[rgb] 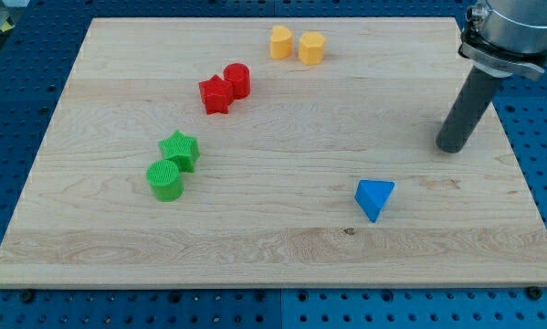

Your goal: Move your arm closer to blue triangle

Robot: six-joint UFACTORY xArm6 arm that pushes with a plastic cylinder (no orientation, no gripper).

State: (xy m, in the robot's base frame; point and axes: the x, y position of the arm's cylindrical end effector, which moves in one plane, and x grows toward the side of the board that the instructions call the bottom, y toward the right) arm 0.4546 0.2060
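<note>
The blue triangle (374, 198) lies on the wooden board (273, 265) at the lower right of centre. My tip (452, 146) rests on the board near the right edge, above and to the right of the blue triangle, well apart from it. The dark rod rises from the tip toward the view's top right corner.
A red star (215, 94) and a red cylinder (237, 79) touch at upper centre-left. A green star (180, 150) and a green cylinder (165, 179) sit at the left. Two yellow blocks (281, 42) (311, 47) stand near the top edge.
</note>
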